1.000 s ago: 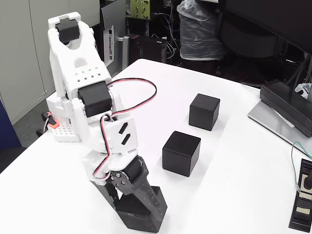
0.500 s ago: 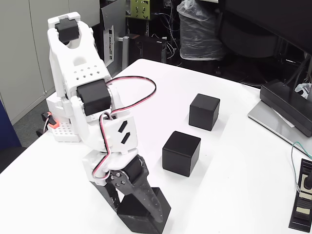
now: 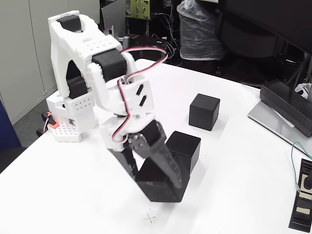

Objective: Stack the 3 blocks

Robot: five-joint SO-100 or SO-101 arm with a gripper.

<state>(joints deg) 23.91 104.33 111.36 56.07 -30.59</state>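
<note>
A white table fills most of the fixed view, evenly lit with soft shadows. At nine o'clock, pale grey cabinet doors stand above a grey floor, with a dark blue edge just beside them. At twelve o'clock sits cluttered equipment: a green circuit board, tangled cables, and something wrapped in clear plastic (its contents cannot be told). At three o'clock a black flat device on a grey base rests on the table, under a large dark screen.
</note>
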